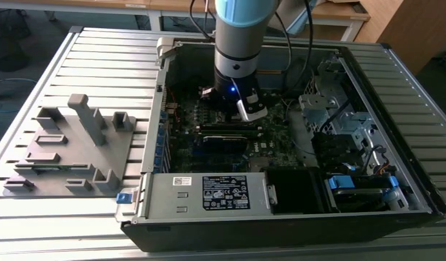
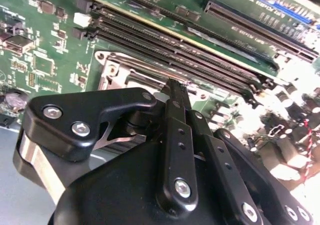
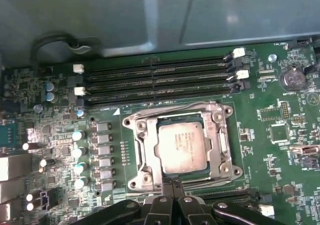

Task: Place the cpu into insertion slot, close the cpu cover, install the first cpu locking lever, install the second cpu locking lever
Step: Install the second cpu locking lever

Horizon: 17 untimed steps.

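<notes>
CPU seated, cover down.
We log the cpu (image 3: 180, 147) framed by the cpu cover (image 3: 220, 140); our gripper (image 3: 171, 185), fingers together, poises beside it, empty.

Dull silver-grey metal top on the cpu (image 3: 180, 147), smooth, with a soft sheen, just ahead of the closed jaws. Thin bright metal for the cpu cover (image 3: 220, 144) around it, a little shiny. Matt black plastic on the gripper (image 2: 172, 92), with small glossy steel screws. Green lacquered surface on the motherboard (image 3: 260, 135), slightly glossy. Beyond the chip, long memory slots (image 3: 160, 82) of black plastic. Grey ribbed metal on the table (image 1: 99, 65).
</notes>
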### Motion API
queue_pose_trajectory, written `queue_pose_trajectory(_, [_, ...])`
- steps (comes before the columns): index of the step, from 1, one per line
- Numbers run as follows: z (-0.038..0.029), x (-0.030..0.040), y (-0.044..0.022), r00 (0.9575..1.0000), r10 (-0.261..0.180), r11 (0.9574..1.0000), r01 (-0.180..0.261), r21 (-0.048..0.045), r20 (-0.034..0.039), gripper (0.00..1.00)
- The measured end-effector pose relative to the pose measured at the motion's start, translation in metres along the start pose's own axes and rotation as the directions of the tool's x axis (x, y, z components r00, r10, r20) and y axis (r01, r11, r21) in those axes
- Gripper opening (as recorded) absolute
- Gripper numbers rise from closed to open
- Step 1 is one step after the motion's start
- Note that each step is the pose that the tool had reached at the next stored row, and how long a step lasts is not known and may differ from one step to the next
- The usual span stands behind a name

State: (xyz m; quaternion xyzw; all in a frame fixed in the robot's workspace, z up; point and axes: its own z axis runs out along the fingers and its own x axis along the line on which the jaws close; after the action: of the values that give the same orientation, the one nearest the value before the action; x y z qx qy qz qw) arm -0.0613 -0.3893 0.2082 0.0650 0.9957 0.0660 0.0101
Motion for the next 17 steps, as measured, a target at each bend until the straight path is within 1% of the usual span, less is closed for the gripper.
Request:
queue_pose_trajectory(2, [0.0005,0.0001,0.0036,1.0,0.0,1.0,0.0,0.0012,0.0002,0.1])
queue_pose_trajectory(7, [0.0025,0.0021,0.0186,1.0,0.0,1.0,0.0,0.0058,0.0007,0.1])
queue_pose_trajectory(8, [0.004,0.0035,0.0293,1.0,0.0,0.9999,0.0,0.0104,0.0013,0.1])
queue_pose_trajectory(11, [0.0047,0.001,0.0334,1.0,-0.001,0.9998,0.001,0.0217,0.0028,0.1])
queue_pose_trajectory(14, [0.0051,-0.0033,0.036,1.0,-0.001,0.9993,0.001,0.037,0.0048,0.1])
queue_pose_trajectory(15, [0.0052,-0.0044,0.0366,1.0,-0.001,0.9991,0.001,0.0429,0.0056,0.1])
queue_pose_trajectory(16, [0.0053,-0.0053,0.037,1.0,-0.001,0.9987,0.001,0.0512,0.0065,0.1])
queue_pose_trajectory(17, [0.0054,-0.0059,0.0374,1.0,-0.001,0.998,0.001,0.0625,0.0081,0.1])
